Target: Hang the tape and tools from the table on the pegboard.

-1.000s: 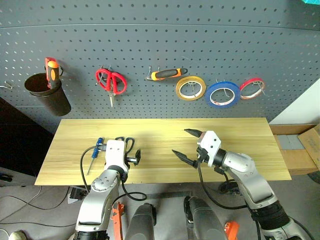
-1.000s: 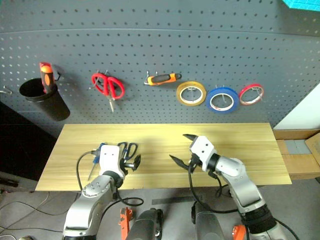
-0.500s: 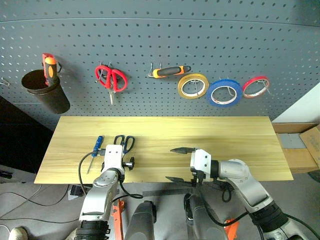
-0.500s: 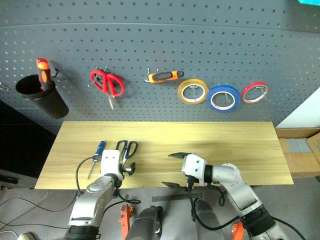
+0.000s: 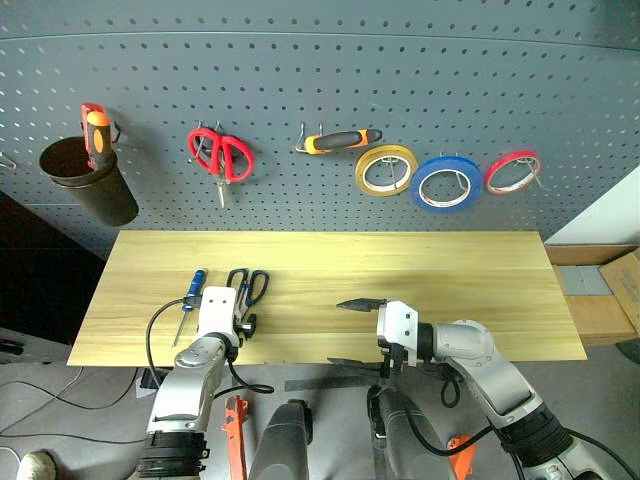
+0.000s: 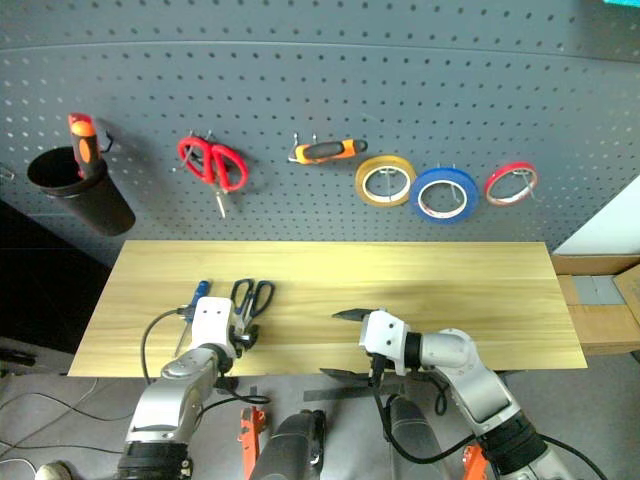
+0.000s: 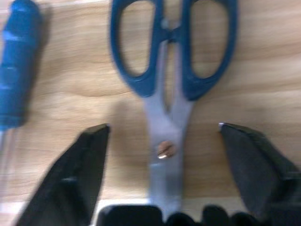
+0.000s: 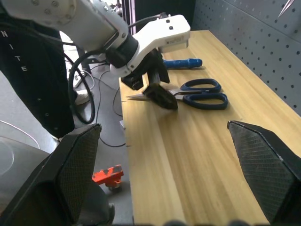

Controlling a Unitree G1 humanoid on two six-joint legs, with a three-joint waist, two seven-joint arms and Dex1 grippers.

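Note:
The scissors (image 5: 248, 286) with dark blue handles lie on the table (image 5: 450, 290), near its front left. My left gripper (image 7: 162, 136) is open, one finger on each side of their blades by the pivot, touching neither. The blue-handled screwdriver (image 5: 196, 283) lies just left of them. My right gripper (image 5: 355, 333) stands wide open and empty at the table's front edge, pointing left. On the pegboard (image 5: 300, 80) hang the blue tape (image 5: 447, 186) and the orange-and-black tool (image 5: 340, 142).
Red-handled scissors (image 5: 220, 157), a yellow roll (image 5: 386, 170) and a thin red roll (image 5: 511, 172) hang on the board too. A black cup (image 5: 88, 185) with an orange-handled tool hangs at its far left. Cardboard boxes (image 5: 600, 290) stand to the table's right.
My left gripper has sunk leftward onto the scissors' blades and its jaws have narrowed. My right gripper has drawn back to the table's front edge and turned to point left.

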